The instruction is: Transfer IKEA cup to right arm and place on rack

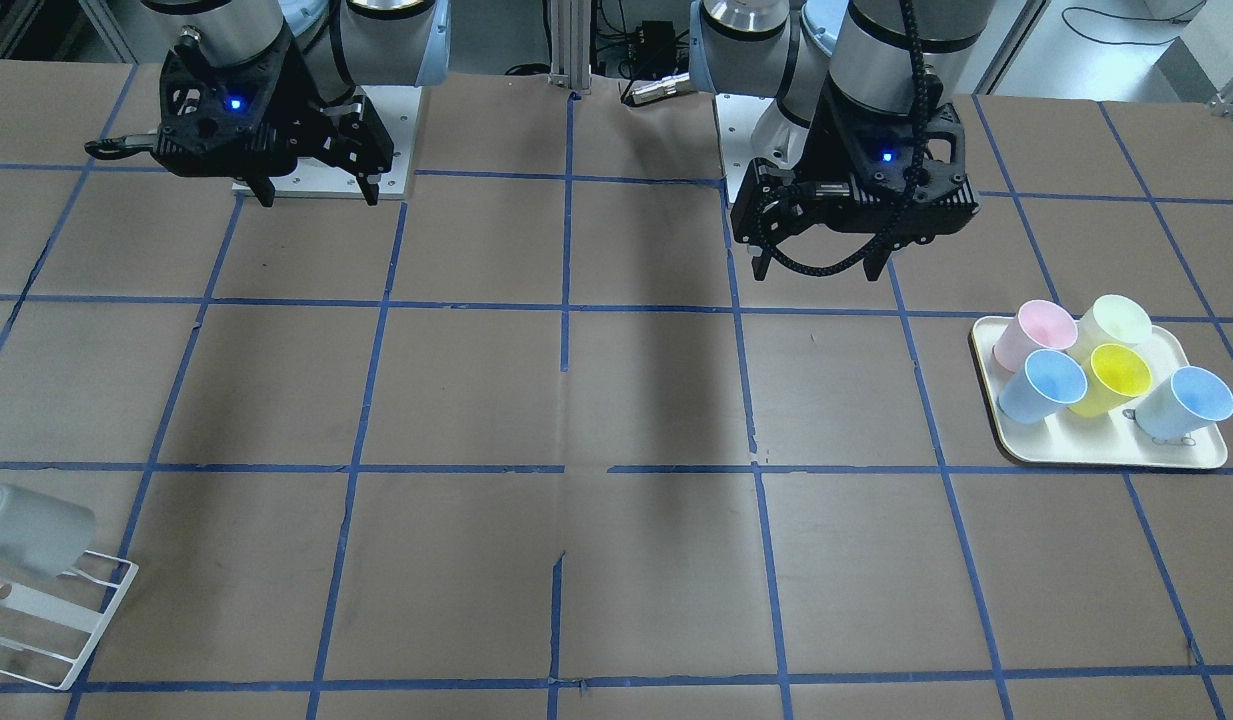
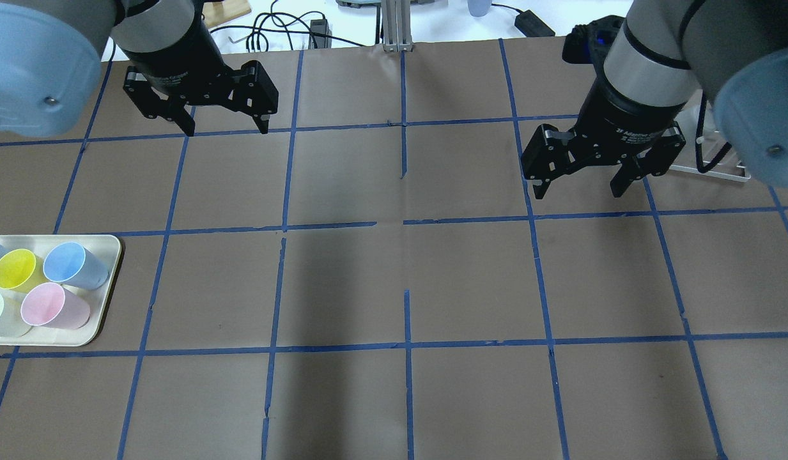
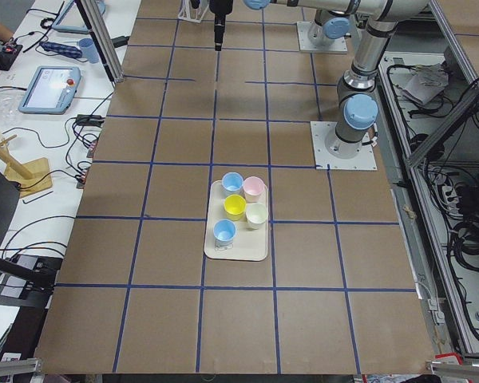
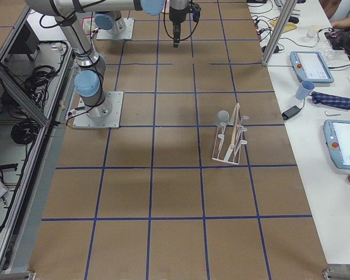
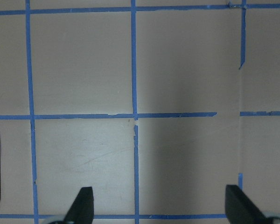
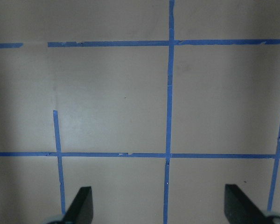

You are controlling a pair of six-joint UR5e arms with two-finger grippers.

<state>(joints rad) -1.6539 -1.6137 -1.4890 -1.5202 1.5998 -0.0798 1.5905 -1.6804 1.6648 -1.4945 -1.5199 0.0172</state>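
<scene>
The pale grey IKEA cup (image 1: pixel 31 530) hangs tilted on the white wire rack (image 1: pixel 66 625) on the table on the robot's right; both also show in the exterior right view, cup (image 4: pixel 222 117) and rack (image 4: pixel 230 143). My right gripper (image 1: pixel 319 200) is open and empty, high above the table and well away from the rack. My left gripper (image 1: pixel 818 275), with the braided cable, is also open and empty. In the overhead view the left gripper (image 2: pixel 227 130) and the right gripper (image 2: pixel 579 191) hang over bare table. Both wrist views show wide-apart fingers (image 5: pixel 81 207) (image 6: pixel 81 205) above taped paper.
A cream tray (image 1: pixel 1106 455) on the robot's left side holds a pink cup (image 1: pixel 1031 330), two light blue cups (image 1: pixel 1044 385), a yellow cup (image 1: pixel 1114 375) and a pale cream cup (image 1: pixel 1116 322). Brown paper with a blue tape grid covers the table.
</scene>
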